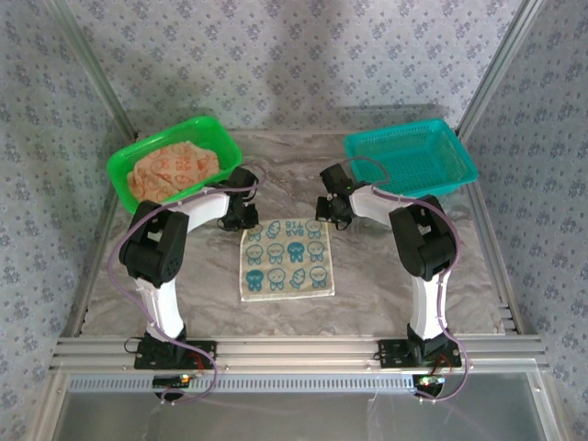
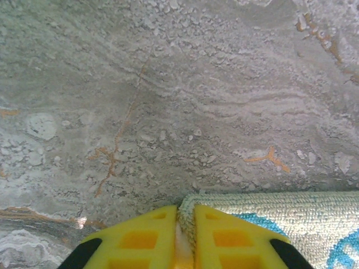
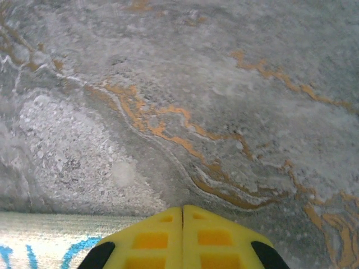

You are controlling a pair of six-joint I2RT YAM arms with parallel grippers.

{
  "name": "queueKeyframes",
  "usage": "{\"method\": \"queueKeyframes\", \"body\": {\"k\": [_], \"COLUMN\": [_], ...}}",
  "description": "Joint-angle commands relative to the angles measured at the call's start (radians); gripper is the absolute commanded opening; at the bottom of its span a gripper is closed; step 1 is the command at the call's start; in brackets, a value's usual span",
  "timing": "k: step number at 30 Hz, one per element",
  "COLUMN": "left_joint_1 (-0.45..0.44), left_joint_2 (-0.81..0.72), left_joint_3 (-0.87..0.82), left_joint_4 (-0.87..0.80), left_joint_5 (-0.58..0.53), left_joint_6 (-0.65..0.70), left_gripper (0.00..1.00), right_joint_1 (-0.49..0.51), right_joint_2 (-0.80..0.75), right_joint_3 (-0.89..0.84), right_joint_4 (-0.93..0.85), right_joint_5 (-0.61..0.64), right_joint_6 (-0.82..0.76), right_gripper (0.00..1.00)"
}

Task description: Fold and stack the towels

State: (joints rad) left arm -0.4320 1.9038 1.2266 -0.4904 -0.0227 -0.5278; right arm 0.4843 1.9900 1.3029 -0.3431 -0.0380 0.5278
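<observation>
A cream towel with teal figures (image 1: 285, 259) lies flat on the marble table between the arms. My left gripper (image 1: 246, 219) is at its far left corner. In the left wrist view the yellow fingers (image 2: 151, 238) are closing on the towel (image 2: 291, 216), with the hem between the tips. My right gripper (image 1: 323, 217) is at the far right corner. Its fingers (image 3: 221, 238) are pressed together and no cloth shows between them. The towel edge (image 3: 45, 238) ends behind the left finger. More towels (image 1: 173, 167), cream and orange, are heaped in the green basket.
The green basket (image 1: 124, 168) stands at the back left, just behind my left arm. An empty teal basket (image 1: 411, 158) stands at the back right. Bare marble table (image 1: 386, 294) lies around the towel, and the frame rails run along the near edge.
</observation>
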Motion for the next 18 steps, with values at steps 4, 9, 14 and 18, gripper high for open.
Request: {"method": "queueKeyframes", "body": {"k": [4,9,14,18], "left_joint_1": [0.001,0.002,0.002,0.002], "left_joint_2": [-0.019,-0.058,-0.106,-0.153], "left_joint_3": [-0.014,-0.005,-0.019,-0.067], "left_joint_4": [-0.014,-0.022,-0.015,0.014], "left_joint_5": [0.009,0.007,0.001,0.004], "left_joint_6": [0.017,0.022,0.038,0.043], "left_gripper": [0.0,0.0,0.0,0.0], "right_joint_1": [0.009,0.01,0.008,0.013], "right_joint_2": [-0.023,-0.089,-0.143,-0.203], "right_joint_3": [-0.021,-0.04,-0.075,-0.147], "right_joint_4": [-0.028,0.013,0.046,0.085], "right_joint_5": [0.016,0.014,-0.003,-0.016], "right_joint_6": [-0.031,-0.083,-0.136,-0.154], "right_gripper": [0.0,0.0,0.0,0.0]}}
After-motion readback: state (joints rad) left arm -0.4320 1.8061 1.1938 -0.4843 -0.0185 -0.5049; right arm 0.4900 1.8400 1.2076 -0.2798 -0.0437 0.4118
